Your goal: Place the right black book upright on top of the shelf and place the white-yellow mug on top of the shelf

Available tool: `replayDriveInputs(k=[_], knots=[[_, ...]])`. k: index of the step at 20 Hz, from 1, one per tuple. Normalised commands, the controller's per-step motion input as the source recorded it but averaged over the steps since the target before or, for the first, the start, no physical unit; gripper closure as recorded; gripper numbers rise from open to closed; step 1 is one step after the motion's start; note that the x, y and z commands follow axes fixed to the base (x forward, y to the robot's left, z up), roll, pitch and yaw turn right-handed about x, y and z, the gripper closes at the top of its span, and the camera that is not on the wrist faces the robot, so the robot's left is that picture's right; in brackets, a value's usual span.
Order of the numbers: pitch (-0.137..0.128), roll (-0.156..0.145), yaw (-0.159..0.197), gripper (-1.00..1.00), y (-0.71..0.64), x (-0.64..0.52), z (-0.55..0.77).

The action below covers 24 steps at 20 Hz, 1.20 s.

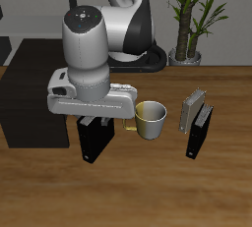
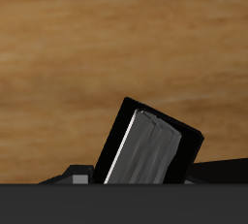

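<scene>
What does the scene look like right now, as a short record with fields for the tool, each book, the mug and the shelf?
tool: above the right black book, fingers down around its top; grip cannot be confirmed
right black book: upright on the table, near the shelf's front right corner; seen leaning in the wrist view
white-yellow mug: on the table beside that book
grey-beige book: standing past the mug
narrower black book: standing next to the grey-beige book
shelf: black cabinet, nothing seen on its visible top

Wood table [image 1: 221, 187], potted plant [image 1: 189, 15] behind
</scene>
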Motion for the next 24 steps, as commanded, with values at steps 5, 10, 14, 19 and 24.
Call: replayDriveInputs(k=[5, 10, 14, 19, 24], knots=[[-0.020, -0.004, 0.005, 1.00, -0.11, -0.78, 0.62], [-0.025, -0.004, 0.043, 1.00, -0.12, -0.72, 0.32], [-0.103, 0.016, 0.011, 1.00, -0.22, -1.00, 0.44], [-0.082, 0.015, 0.009, 1.00, -0.11, -0.71, 0.29], [-0.048, 0.042, 0.043, 1.00, 0.07, -0.44, 0.10]])
